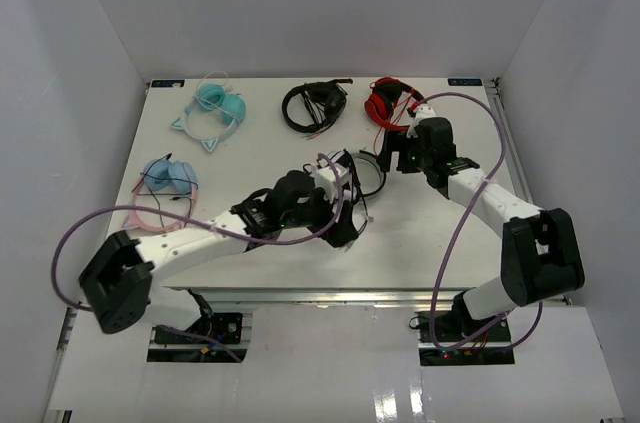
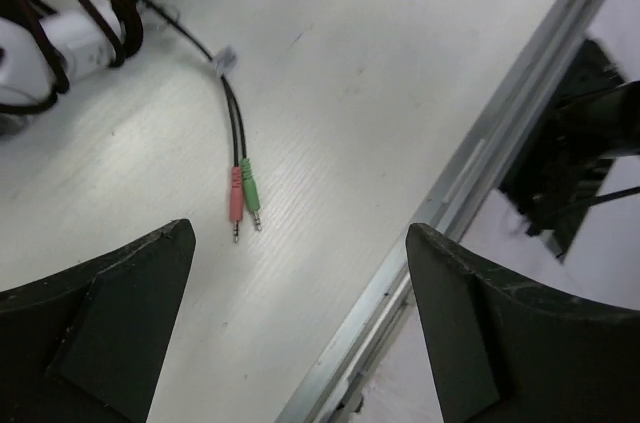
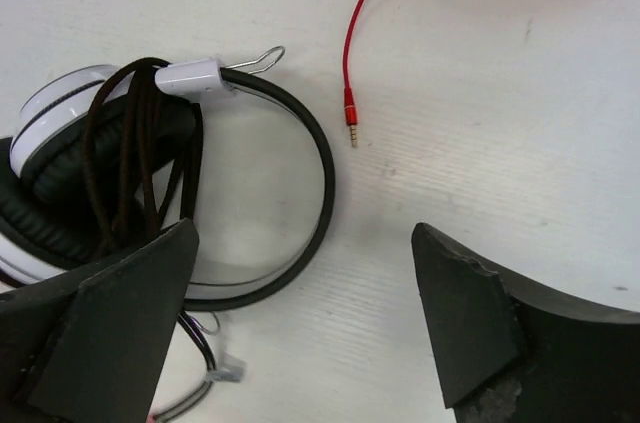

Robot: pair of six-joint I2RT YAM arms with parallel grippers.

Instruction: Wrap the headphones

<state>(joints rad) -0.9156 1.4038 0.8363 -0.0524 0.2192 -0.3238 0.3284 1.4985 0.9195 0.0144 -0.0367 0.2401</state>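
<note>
While lying flat, headphones (image 3: 75,158), headband (image 3: 322,178) arcing right

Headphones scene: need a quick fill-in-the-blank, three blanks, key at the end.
The headphones have a cable ending in a pink plug and a ____ one. The loose plug beside their headband sits on a ____ cable. The left gripper and right gripper are both ____.
Missing words: green; red; open.

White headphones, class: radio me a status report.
Left gripper open, empty. Right gripper open, empty. White headphones partly wrapped, plugs loose. Red cable close by.
</note>
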